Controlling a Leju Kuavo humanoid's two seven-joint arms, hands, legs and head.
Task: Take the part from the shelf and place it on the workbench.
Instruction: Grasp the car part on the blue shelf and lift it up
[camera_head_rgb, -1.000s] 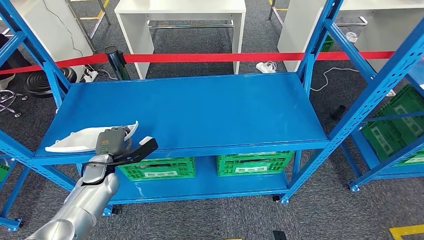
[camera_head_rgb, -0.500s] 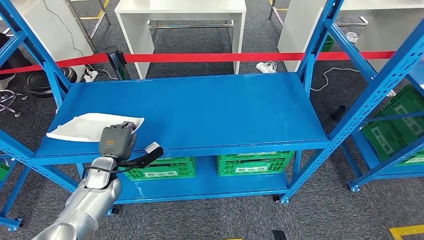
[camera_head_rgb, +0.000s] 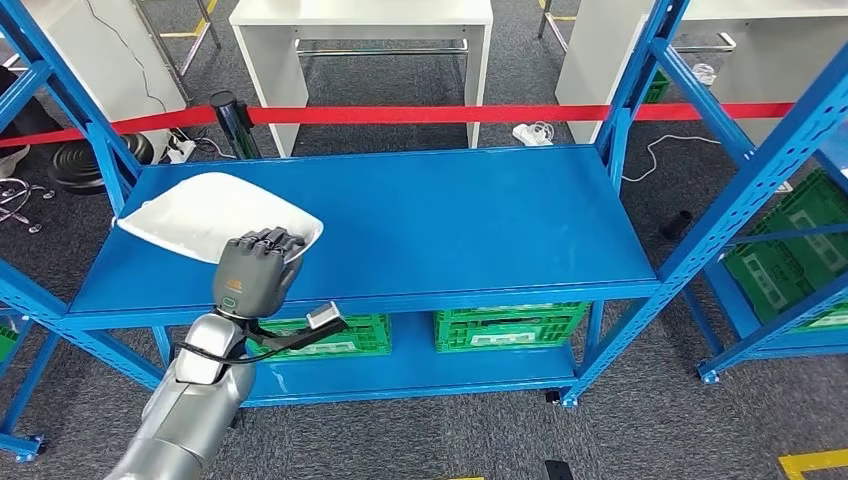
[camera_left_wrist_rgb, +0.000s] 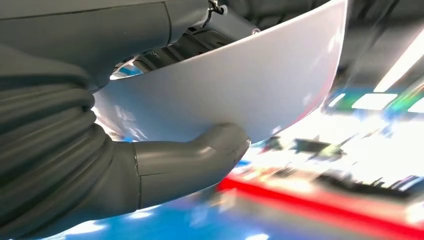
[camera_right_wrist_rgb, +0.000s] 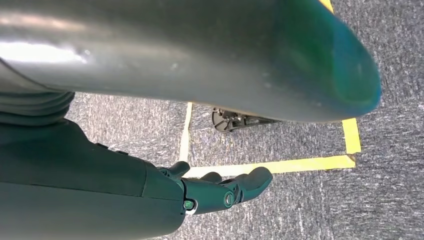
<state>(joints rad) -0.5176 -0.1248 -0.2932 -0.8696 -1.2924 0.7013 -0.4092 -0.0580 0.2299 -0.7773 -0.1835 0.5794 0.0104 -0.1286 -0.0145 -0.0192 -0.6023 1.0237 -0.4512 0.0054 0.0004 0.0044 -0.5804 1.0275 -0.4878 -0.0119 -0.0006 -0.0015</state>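
Holding the white part (camera_head_rgb: 215, 215) by its near end, the left hand (camera_head_rgb: 255, 272) has fingers over the rim and thumb beneath. Part: raised above the blue shelf (camera_head_rgb: 420, 225), long axis running away leftward. Right hand (camera_right_wrist_rgb: 220, 189): hanging, empty, fingers loosely extended.

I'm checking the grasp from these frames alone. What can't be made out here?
- Head view: the left robot hand covers the near edge of the white part, so the fingers' contact is hidden.
- Left wrist view: the part hides the fingers past the thumb; the background is blurred.
- Right wrist view: the right robot hand is partly behind a dark body part.
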